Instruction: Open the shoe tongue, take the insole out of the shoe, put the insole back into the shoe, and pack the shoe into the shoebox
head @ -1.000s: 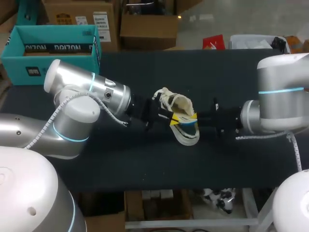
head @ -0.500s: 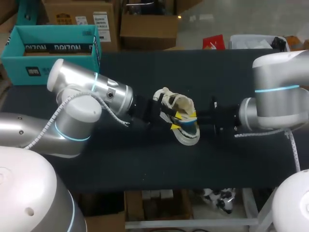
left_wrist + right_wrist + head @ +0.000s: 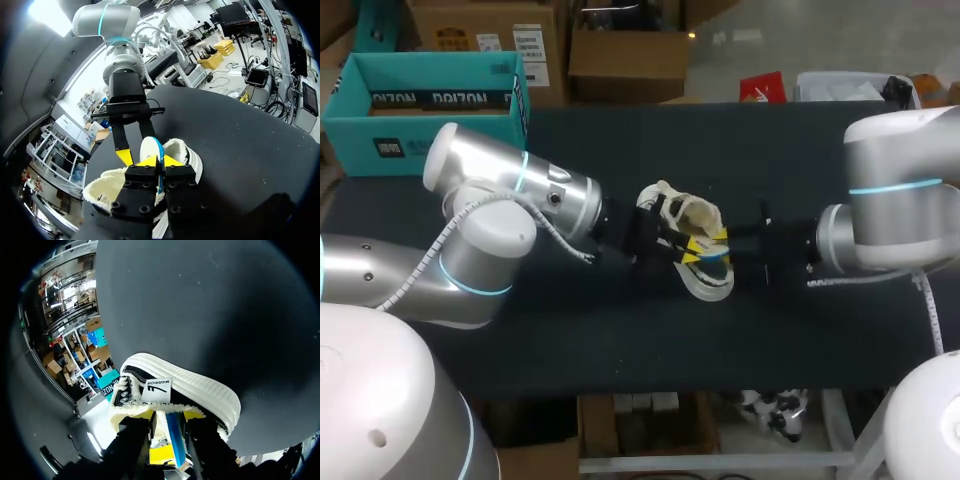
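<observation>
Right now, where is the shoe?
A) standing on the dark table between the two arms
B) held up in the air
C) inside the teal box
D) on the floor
A: the shoe stands on its sole on the table, between the left gripper, pinching its insole, and the right gripper; the shoebox stands apart.

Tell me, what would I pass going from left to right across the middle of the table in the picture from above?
left arm → shoe → right arm. The teal shoebox lies farther back, above the left arm's stretch, so it has no clear place in the row.
</observation>
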Available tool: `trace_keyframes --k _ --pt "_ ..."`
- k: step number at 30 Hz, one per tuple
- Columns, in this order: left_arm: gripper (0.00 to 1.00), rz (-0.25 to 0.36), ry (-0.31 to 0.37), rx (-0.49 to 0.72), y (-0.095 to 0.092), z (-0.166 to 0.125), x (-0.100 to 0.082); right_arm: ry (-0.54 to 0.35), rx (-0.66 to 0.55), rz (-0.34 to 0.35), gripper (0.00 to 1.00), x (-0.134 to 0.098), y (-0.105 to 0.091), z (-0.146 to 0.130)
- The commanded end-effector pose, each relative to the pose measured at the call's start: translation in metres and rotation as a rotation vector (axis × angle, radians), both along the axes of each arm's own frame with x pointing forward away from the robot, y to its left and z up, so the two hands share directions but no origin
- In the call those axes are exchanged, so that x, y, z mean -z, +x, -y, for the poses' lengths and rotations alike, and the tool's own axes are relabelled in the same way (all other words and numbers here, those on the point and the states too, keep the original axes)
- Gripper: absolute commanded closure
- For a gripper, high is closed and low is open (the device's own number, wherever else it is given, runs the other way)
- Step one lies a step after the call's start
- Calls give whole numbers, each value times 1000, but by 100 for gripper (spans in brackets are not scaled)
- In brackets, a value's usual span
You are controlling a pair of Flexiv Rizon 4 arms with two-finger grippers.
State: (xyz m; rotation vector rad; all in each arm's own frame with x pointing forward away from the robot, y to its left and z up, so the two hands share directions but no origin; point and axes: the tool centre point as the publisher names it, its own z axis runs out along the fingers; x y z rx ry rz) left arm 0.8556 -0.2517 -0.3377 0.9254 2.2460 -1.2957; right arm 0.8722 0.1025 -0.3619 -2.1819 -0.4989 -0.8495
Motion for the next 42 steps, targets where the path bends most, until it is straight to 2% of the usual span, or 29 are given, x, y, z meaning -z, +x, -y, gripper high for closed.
trace_keyframes --k 1,5,8,9,21,22,23,25,32,40,42 --pt "100 -2 -1 -3 2 2 4 -22 29 10 53 -15 -20 6" --pt "100 -4 -2 -6 2 2 4 -30 37 15 75 -20 -26 7" --pt "100 -3 -4 -7 2 2 4 -35 39 16 98 -21 -27 7" --pt "100 -3 -4 -7 2 2 4 -36 38 15 100 -21 -27 7" --pt "100 -14 5 -17 2 3 4 -36 3 -8 100 -13 -21 3" --pt "99 -15 5 -19 3 3 4 -36 -4 -9 100 -12 -20 2" --pt "82 -16 6 -21 3 2 4 -36 -7 -11 100 -10 -18 2" --pt "76 -19 7 -25 3 1 4 -38 -13 -10 100 -9 -15 0" --pt "87 -44 18 -40 9 -1 10 -47 -28 -16 100 -4 -2 -2" --pt "81 -54 20 -59 11 -8 11 -52 -40 -34 100 5 4 -6" --pt "69 -55 21 -67 10 -11 10 -52 -41 -36 100 6 4 -6"
